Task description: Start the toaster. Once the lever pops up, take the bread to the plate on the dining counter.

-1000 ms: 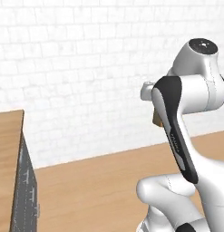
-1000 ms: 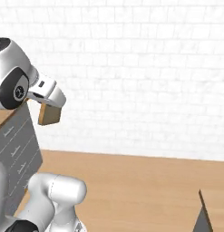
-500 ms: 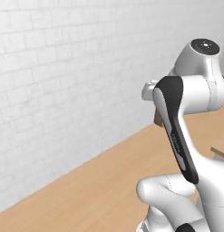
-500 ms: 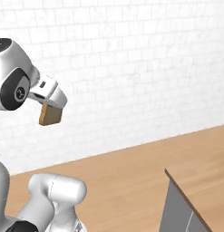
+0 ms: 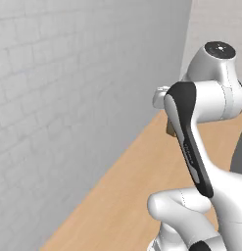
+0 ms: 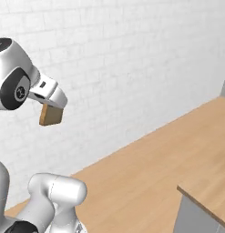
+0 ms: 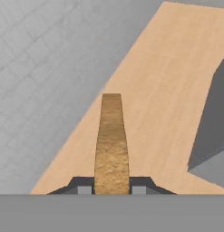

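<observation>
High beside the white brick wall, the tool hangs pinching the bread edge-on.

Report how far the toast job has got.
Done: the tan brown-crusted bread slice is out of the toaster, clamped in the shut end effector. In hand: carrying it, held high above the wood floor. Left: reaching the plate and setting it down.
</observation>
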### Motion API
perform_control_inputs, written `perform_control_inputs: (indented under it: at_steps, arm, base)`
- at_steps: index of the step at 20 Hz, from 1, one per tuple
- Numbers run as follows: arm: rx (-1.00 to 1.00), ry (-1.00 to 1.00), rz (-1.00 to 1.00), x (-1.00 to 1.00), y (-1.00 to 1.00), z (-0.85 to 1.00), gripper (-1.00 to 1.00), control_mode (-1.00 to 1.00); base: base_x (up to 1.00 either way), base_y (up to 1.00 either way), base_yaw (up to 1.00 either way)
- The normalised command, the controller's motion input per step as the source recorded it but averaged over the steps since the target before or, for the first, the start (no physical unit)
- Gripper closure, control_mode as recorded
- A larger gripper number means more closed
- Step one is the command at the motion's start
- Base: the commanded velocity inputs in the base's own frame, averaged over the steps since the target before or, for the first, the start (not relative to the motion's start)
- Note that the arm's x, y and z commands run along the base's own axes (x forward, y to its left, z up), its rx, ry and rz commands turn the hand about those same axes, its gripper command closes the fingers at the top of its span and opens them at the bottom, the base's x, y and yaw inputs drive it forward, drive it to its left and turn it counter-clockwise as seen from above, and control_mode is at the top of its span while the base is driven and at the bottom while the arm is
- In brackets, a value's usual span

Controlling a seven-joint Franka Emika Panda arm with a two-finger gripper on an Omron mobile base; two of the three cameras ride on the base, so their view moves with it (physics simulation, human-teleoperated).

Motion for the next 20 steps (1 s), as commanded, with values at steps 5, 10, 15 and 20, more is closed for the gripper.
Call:
perform_control_inputs:
  at_steps: [5, 10, 15, 20]
  arm:
    - [0.00, 0.00, 0.00, 0.00, 0.00, 0.00, 1.00, 1.00]
    - [0.00, 0.00, 0.00, 0.00, 0.00, 0.00, 1.00, 1.00]
    - [0.00, 0.00, 0.00, 0.00, 0.00, 0.00, 1.00, 1.00]
    - [0.00, 0.00, 0.00, 0.00, 0.00, 0.00, 1.00, 1.00]
  base:
    - [0.81, 0.29, -0.59]
    - [0.79, 0.22, -0.57]
    - [0.97, 0.12, -0.49]
    - [1.00, 0.08, -0.38]
